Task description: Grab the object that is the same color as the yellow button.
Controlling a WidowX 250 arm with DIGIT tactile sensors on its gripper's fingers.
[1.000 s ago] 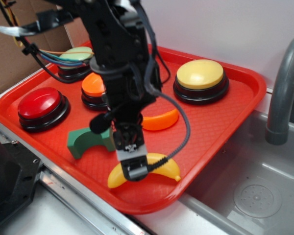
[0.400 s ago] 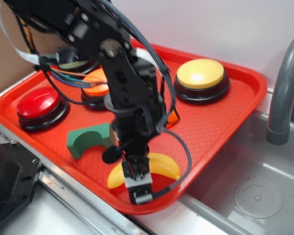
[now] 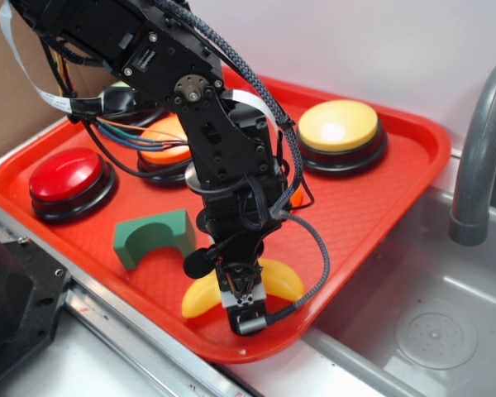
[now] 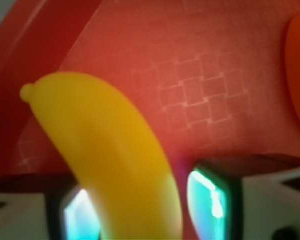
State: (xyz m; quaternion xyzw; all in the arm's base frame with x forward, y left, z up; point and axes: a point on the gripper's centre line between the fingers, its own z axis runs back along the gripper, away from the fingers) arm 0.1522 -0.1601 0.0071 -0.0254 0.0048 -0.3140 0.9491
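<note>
Banana (image 3: 283, 279): one, between jaws; four buttons on tray (image 3: 380, 198).

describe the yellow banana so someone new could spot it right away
On the red tray, look at the near edge, under the gripper. The banana lies there: smooth, yellow, curved. The green arch block beside it is squarish, and the orange slice behind is orange.

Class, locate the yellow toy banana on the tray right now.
In the exterior view the banana lies near the front edge of the red tray, right of the green block; the gripper straddles its middle.
</note>
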